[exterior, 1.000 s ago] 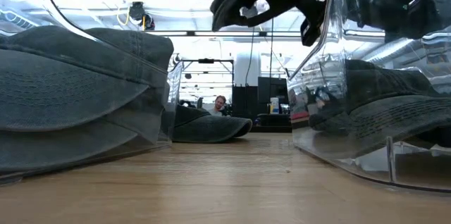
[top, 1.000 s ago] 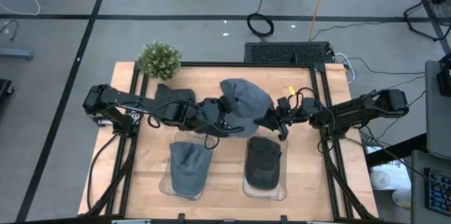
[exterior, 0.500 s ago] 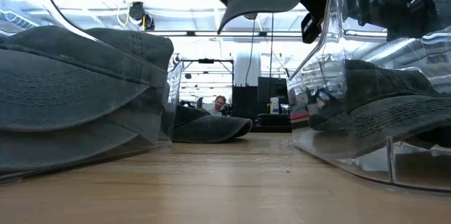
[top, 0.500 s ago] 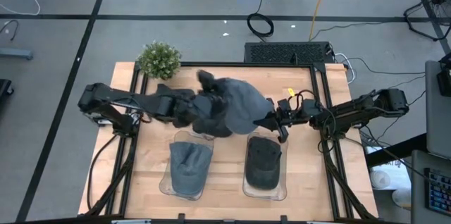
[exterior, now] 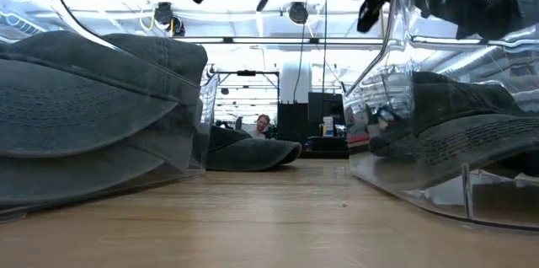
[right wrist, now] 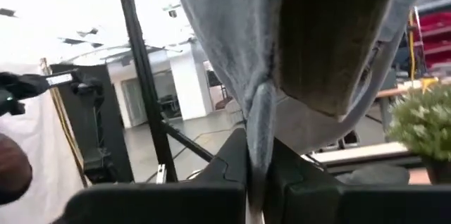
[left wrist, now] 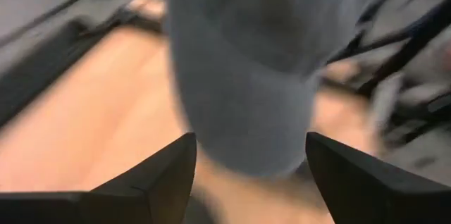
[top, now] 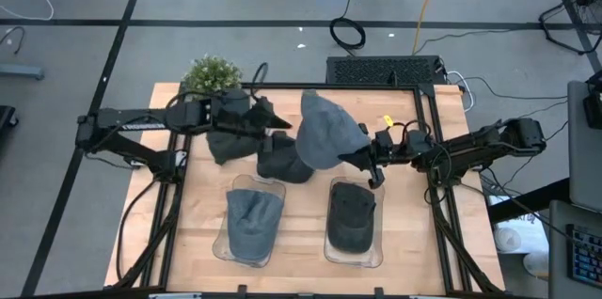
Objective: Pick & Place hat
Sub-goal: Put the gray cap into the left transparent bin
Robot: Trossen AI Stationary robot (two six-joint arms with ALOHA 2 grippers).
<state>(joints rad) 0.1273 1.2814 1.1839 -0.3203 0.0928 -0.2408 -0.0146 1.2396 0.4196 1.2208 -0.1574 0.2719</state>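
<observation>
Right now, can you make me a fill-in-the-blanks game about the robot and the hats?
1. The raised grey hat is held by the ___ arm's fingers.
2. The left arm's fingers are ___.
3. The clear stands at the front hold ___ hats.
4. The table's back left corner has a small green ___.

Answers: right; open; two; plant

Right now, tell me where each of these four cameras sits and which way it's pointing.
High view: above the table, looking straight down; both arms show, right gripper pinching the lifted grey hat, left gripper open beside it.
Low view: at tabletop height, looking level across the wooden table into the room; arm parts hang at the top.
Left wrist view: on the left arm, facing the grey hat past its two spread fingers.
Right wrist view: on the right arm, looking along the clamped hat edge.
Shared: every view shows the lifted hat.
</observation>
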